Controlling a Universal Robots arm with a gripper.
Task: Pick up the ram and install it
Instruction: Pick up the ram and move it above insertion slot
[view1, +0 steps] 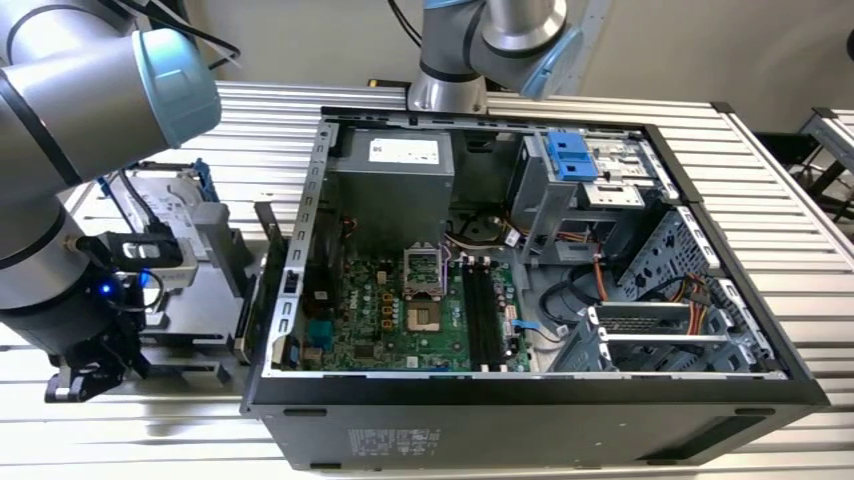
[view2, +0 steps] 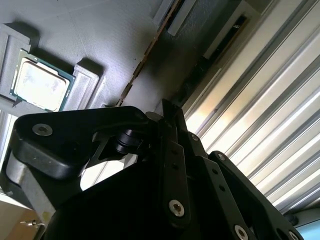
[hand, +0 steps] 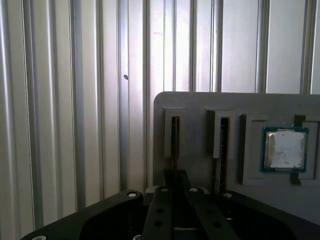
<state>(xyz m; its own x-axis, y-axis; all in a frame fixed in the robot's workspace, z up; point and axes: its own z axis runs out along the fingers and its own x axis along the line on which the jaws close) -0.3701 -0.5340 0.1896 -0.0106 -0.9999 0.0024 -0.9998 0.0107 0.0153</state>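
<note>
In the first wrist view the ram (hand: 175, 136) stands on edge in a slot of a grey holder (hand: 195, 107). My gripper (hand: 175, 176) has its black fingers (hand: 161, 205) drawn together around the ram's near end. In the second wrist view the ram (view2: 146, 56) is a thin brown edge running into the gripper (view2: 167, 111). A second stick (hand: 220, 150) stands in the neighbouring slot. In the exterior view my gripper (view1: 94, 372) hangs low at the left, beside the open computer case (view1: 534, 400), whose motherboard has black memory slots (view1: 487, 322).
A square silver processor chip (hand: 285, 149) (view2: 40, 81) lies in the same holder next to the sticks. The table is ribbed metal (hand: 65, 100). A second robot arm (view1: 481, 50) stands behind the case. A grey fixture (view1: 200, 270) sits between my arm and the case wall.
</note>
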